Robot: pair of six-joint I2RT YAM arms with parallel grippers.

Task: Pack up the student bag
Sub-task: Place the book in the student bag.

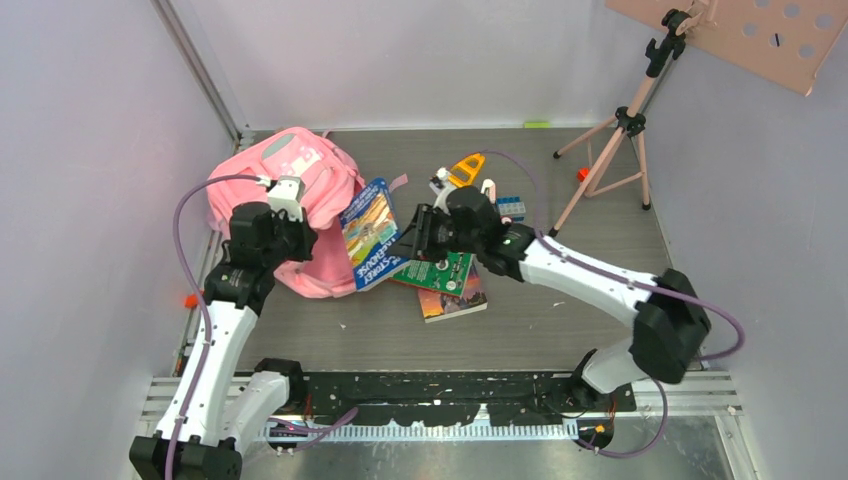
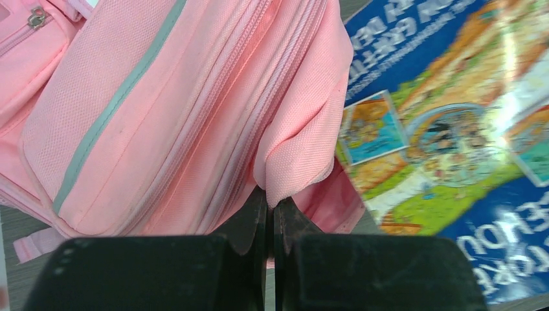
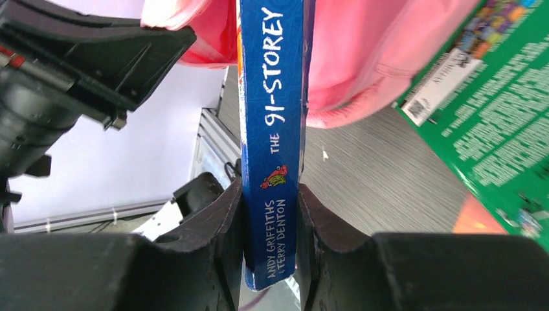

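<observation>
1. Left pincer [image 2: 272, 201]: the jaws are drawn together on a thin fold of pink fabric at the edge of the student bag [image 1: 300, 175]. The bag lies on the desk [image 1: 560, 300], mostly ahead of this pincer and to its left. Hazard: only the tips hold the fold. A push from the incoming book could strip it free and let the bag mouth collapse.
2. Bag opening: an open gap shows between the held fold and the lower flap. Ahead of the left pincer's tips only closed panels and zip lines appear. Hazard: a book corner may land on fabric or snag a zip edge. It would then shove the whole bag away across the desk instead of entering.
3. Blue book [image 1: 370, 232]: it sits just right of the left pincer and reaches ahead of the right pincer to the pink fabric. Hazard: it is gripped near one end, so the long free length acts as a lever. Any resistance at the bag is likely to twist it in the grip.
4. Right pincer [image 3: 270, 194]: it is clamped across the blue book, one jaw on each cover, at the authors' end of the spine. Hazard: the covers look glossy, so slippage is plausible. The left arm's housing also lies close ahead and to the left, so an advance risks contact.
5. Green book [image 1: 440, 272]: it lies flat below and just right of the right pincer, stacked on another book [image 1: 455, 303]. Hazard: a low move could drag the stack.
</observation>
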